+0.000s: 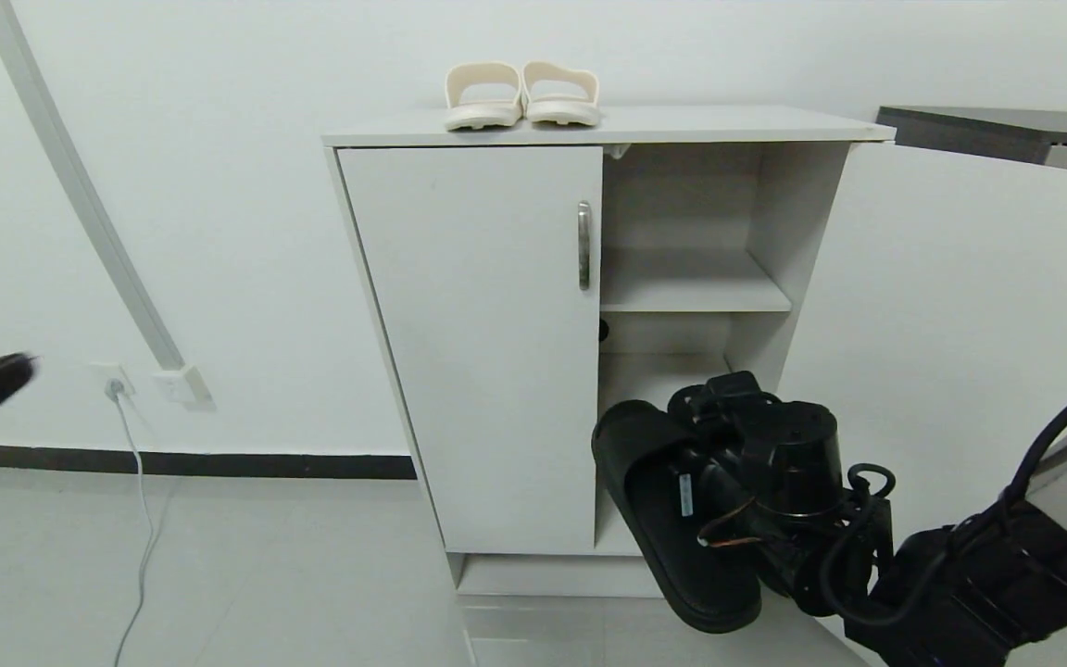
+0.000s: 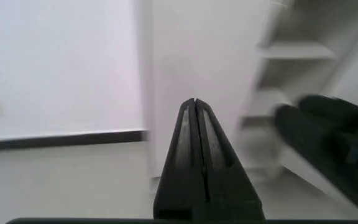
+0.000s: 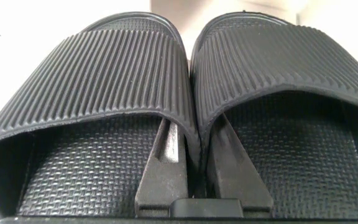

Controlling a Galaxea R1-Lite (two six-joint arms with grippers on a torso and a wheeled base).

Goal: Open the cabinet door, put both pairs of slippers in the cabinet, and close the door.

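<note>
At my remote station: the right gripper [image 3: 196, 146] is clamped on a pair of black rubber slide slippers [image 1: 672, 528], one finger [image 3: 163, 168] pushed under each strap, pinching the two inner strap walls together btwn them. Straps are ribbed across and the footbeds have a fine woven-look texture. The pair sits side by side, touching. In the head view I see them hanging tilted, toes up toward the white two-door cabinet [image 1: 737, 122], heels low, a small white label on the gripper. They are just in front of the cabinet's open right half, level w/ the lower space under the white inner shelf [image 1: 691, 287], not inside it.

The right-hand cabinet door [image 1: 960, 324] is swung wide open. The left-hand cabinet door [image 1: 473, 352] is closed, its slim metal bar handle [image 1: 583, 245] upright along the inner edge.

A second pair, cream open-toe slippers [image 1: 522, 95], stands on the cabinet top at the front edge, above the closed left door, ending approx at the seam btwn the doors, the two touching, toes toward me.

The left gripper [image 2: 194, 109] hangs well apart to the cabinet's left, fingers pressed flat together, nothing btwn them.

Low on the wall left of the cabinet: a white wall socket [image 1: 112, 378] w/ a grey cable [image 1: 140, 519] trailing to the floor.
</note>
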